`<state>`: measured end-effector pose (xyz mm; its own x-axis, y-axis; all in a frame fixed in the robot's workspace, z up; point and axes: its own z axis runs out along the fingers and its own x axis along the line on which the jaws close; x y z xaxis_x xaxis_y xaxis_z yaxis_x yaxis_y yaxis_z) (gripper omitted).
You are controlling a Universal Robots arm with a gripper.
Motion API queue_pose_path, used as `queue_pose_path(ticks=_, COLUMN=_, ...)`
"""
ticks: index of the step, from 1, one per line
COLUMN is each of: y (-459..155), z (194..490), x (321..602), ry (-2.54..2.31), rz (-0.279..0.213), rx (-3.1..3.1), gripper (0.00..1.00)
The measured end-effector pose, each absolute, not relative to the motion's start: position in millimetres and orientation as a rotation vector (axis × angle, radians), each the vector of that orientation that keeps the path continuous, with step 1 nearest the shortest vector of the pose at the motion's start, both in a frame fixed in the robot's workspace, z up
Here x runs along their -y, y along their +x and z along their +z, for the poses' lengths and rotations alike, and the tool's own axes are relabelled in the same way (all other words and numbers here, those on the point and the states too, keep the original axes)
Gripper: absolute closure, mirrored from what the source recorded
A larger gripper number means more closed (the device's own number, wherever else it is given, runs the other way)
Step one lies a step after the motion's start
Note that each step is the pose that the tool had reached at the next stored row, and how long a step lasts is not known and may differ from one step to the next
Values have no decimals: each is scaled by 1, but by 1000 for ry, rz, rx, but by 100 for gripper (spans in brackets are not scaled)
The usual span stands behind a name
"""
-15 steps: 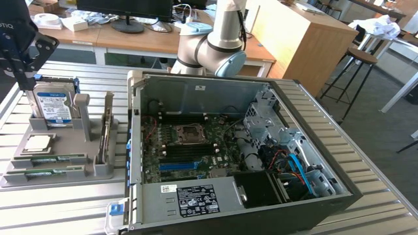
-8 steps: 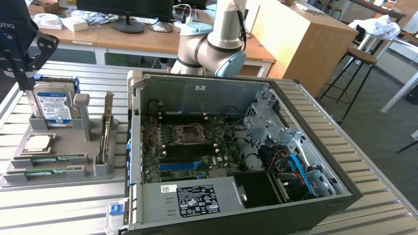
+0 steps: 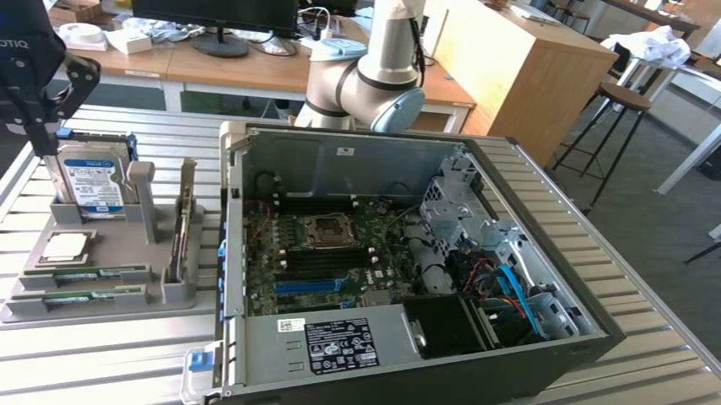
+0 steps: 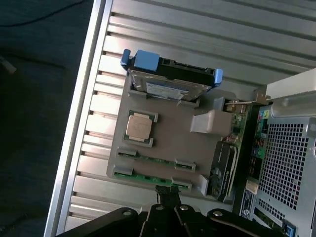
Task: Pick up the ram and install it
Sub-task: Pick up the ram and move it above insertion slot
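Power supply point(image 3: 338, 342): grey box with a black-and-white label, at the near edge of the open computer case point(image 3: 338, 160).
Front ram stick point(image 3: 88, 295) point(image 4: 150, 178): green, standing on its long edge in the nearest slot of the grey holder point(image 3: 118, 240) point(image 4: 173, 138), on the exterior view's left of the case.
Second ram stick point(image 3: 100, 272) point(image 4: 154, 159): parallel, just behind the first, in its own slot.
Processor chip point(image 3: 66, 246) point(image 4: 138, 126): silver square, seated in a recess behind the sticks.
Motherboard point(image 3: 327, 253): flat on the case floor, socket near its middle.
Hard drive point(image 3: 90, 181) point(image 4: 168, 86): blue-labelled, upright at the holder's far end.
Gripper point(image 3: 47, 143) point(image 4: 167, 193): fingers pressed together, gripping nothing; it hangs in the air over the holder's near part, well above both ram sticks.
Arm point(image 3: 383, 76): grey joints with blue caps, behind the case.
Desk point(image 3: 225, 72): wooden, farthest back, carrying a monitor stand.
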<state>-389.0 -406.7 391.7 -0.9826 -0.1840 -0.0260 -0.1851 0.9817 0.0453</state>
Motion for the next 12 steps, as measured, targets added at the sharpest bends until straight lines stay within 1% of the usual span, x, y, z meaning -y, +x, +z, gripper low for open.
queue_pose_path(ticks=12, y=-389, z=391, x=407, ry=-624, rz=77, rx=-3061, gripper=90)
